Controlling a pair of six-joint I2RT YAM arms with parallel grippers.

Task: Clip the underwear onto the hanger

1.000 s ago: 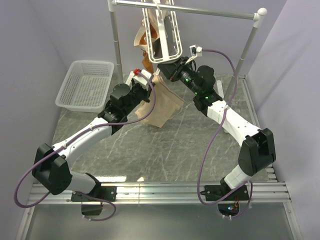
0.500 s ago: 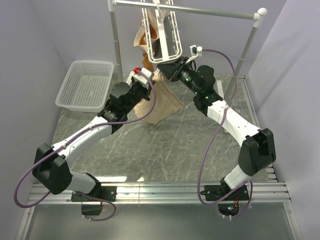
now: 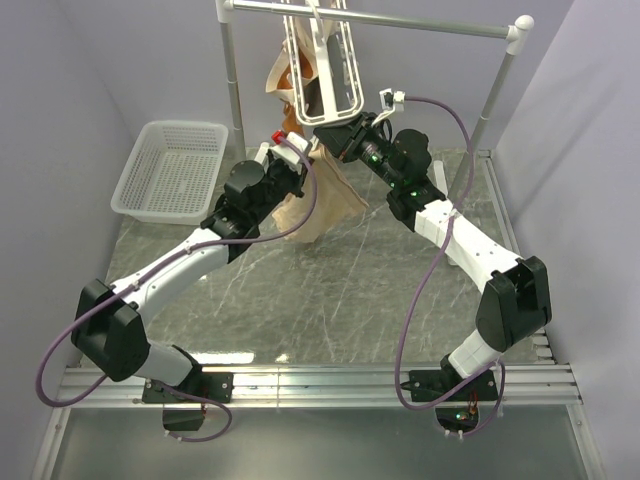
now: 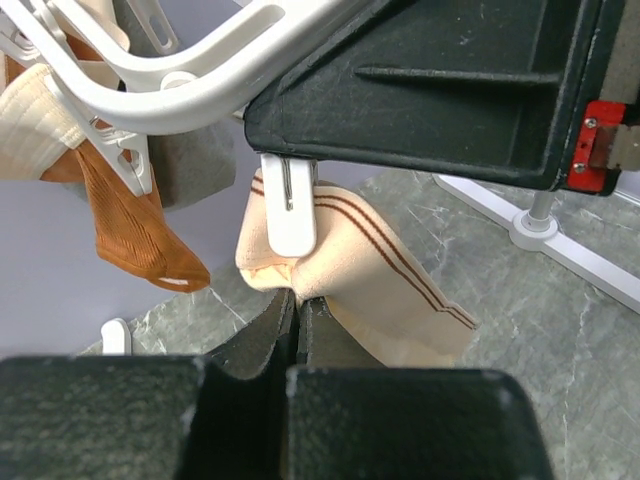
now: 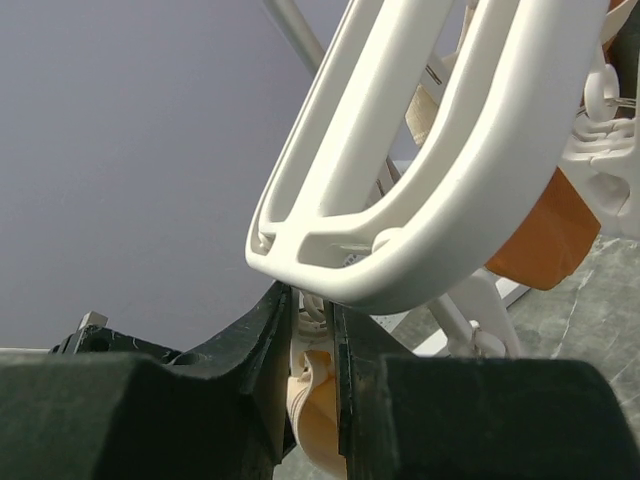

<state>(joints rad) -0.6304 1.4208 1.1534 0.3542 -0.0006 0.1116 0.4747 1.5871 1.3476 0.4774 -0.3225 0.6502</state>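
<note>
Beige underwear (image 4: pixel 372 268) hides its edge inside left end effector (image 4: pixel 297 303).

The hanger (image 3: pixel 322 70) hung from the rail (image 3: pixel 400 20) at the back, the underwear (image 3: pixel 325 205) below its near end and just under a clip (image 4: pixel 292 215) (above the counter (image 3: pixel 330 290)), with the basket (image 3: pixel 185 127) on that counter to the left.
</note>
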